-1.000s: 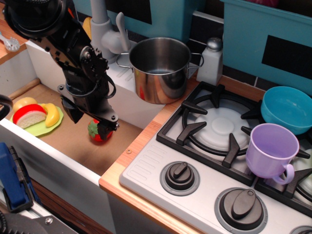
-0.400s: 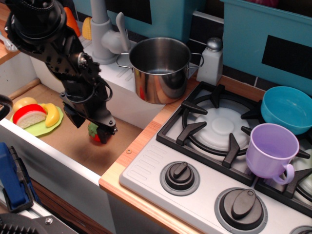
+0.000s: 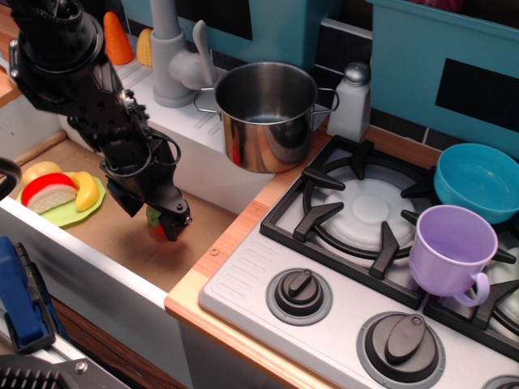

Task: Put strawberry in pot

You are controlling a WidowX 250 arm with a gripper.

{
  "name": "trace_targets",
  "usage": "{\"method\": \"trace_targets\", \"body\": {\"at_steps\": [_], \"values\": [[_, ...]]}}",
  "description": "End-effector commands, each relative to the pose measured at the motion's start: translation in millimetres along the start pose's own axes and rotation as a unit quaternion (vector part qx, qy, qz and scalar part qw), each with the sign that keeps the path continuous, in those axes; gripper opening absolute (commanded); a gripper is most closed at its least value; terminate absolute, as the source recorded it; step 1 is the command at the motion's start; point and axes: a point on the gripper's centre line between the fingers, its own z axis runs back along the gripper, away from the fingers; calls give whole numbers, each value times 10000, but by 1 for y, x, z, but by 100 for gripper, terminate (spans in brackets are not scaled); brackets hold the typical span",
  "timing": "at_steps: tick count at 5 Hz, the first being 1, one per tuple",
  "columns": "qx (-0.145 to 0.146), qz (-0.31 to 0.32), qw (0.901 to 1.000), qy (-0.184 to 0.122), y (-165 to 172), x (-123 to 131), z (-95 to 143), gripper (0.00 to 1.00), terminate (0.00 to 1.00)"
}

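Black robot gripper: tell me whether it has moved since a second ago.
Yes. The black robot gripper has shifted slightly down over the small red toy strawberry, away from the shiny steel pot.

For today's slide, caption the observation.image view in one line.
Pincer down on the strawberry in the sink, steel pot waiting empty behind.

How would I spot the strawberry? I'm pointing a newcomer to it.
Look into the brown-floored toy sink left of the stove. Under the black pincer, right of the green plate, sits a small red plastic strawberry with a green top. It is mostly hidden, and is the only red-and-green piece off the plate.
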Motion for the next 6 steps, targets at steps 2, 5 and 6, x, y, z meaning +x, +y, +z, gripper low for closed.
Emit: {"method": "trace_targets", "body": {"at_steps": [2,5,6], "values": [[-37,194,9996,-196,8,9,-6,0,0],[1504,251,9871,493,3,17,125,0,0],[1943,-45,9796,519,-9,44,170,0,0]]}}
